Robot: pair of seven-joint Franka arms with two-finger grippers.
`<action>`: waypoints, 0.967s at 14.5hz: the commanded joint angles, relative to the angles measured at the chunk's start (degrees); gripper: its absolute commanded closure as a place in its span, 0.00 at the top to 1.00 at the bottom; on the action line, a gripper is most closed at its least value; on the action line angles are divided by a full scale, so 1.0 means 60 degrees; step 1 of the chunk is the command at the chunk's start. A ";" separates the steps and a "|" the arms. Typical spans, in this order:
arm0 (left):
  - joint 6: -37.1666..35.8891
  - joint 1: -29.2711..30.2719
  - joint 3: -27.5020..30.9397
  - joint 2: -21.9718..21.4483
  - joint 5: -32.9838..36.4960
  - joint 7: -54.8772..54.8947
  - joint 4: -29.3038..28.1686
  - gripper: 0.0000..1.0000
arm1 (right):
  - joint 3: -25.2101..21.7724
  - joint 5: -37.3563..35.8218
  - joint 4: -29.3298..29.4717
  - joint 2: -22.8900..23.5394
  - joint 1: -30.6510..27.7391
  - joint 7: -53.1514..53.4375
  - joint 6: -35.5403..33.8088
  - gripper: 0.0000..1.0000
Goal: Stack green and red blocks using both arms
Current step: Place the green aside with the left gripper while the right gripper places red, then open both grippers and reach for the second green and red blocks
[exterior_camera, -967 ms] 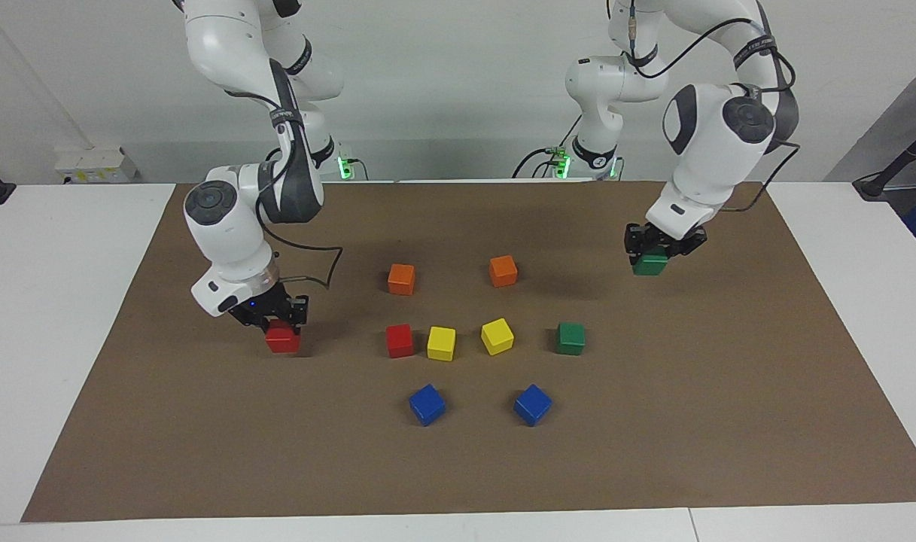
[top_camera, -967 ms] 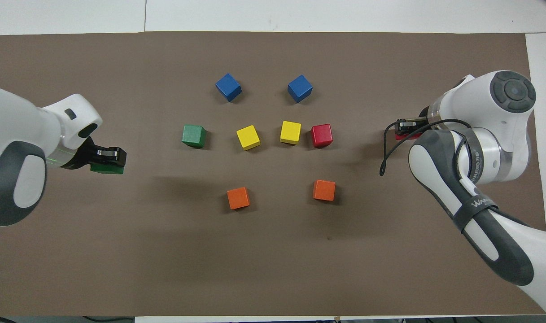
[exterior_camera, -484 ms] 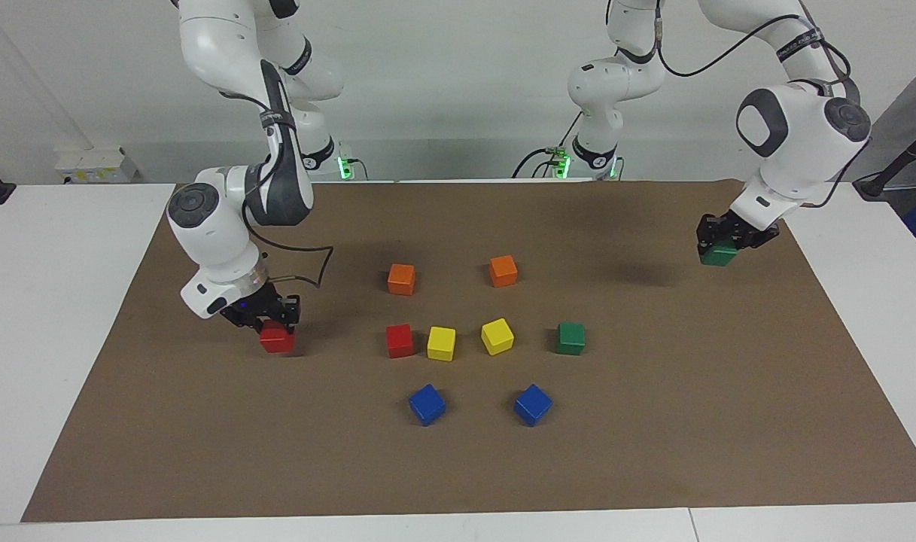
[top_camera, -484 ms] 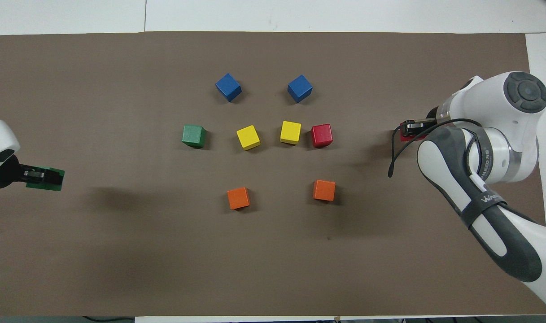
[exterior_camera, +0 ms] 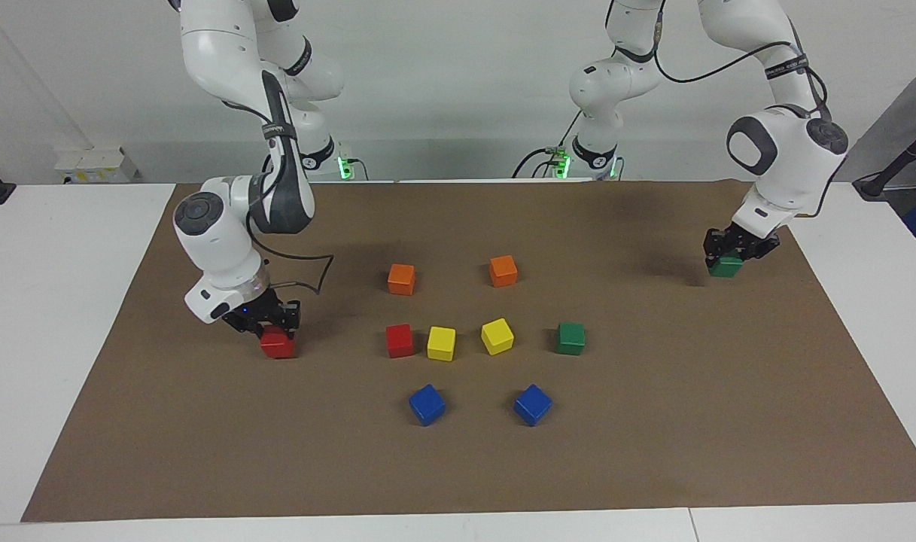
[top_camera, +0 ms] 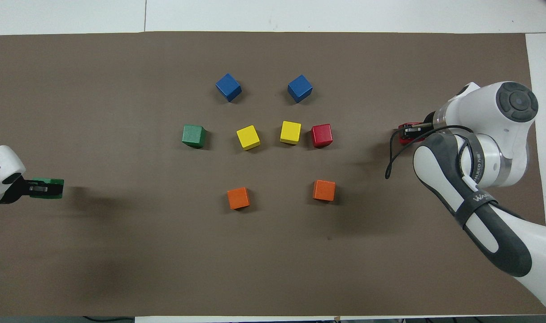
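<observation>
We have our left end effector (exterior_camera: pixel 737 251) clamped on a green block (exterior_camera: pixel 725 266) low at the left arm's end of the worktop and our right end effector (exterior_camera: pixel 266 322) gripping a red block (exterior_camera: pixel 278 345), so next we set both down as stack bases.

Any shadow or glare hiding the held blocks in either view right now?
Facing view: even light, no glare; the green block in the left gripper and the red block in the right gripper show clearly, with soft shadows beside them. Overhead view: the right gripper covers most of the red block; broad arm shadows lie on the mat.
</observation>
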 commanded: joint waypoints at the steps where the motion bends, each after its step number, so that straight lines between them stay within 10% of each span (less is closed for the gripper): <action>1: 0.0877 0.0106 -0.0113 0.0275 0.0001 0.0195 -0.0246 0.00 | -0.0023 0.0282 -0.0107 0.0039 -0.0093 -0.0462 0.0199 0.00; 4: 0.1217 0.0135 -0.0113 0.0538 0.0001 0.0210 -0.0349 0.00 | -0.0038 0.0267 -0.0194 0.0112 -0.0093 -0.0476 0.0199 0.00; 7: 0.1452 0.0135 -0.0113 0.0612 0.0001 0.0166 -0.0378 0.00 | -0.0038 0.0267 -0.0194 0.0112 -0.0093 -0.0476 0.0214 1.00; 14: 0.1993 0.0150 -0.0113 0.0920 0.0001 0.0035 -0.0627 0.00 | -0.0052 0.0224 0.0899 -0.0473 -0.0034 -0.0345 -0.1829 1.00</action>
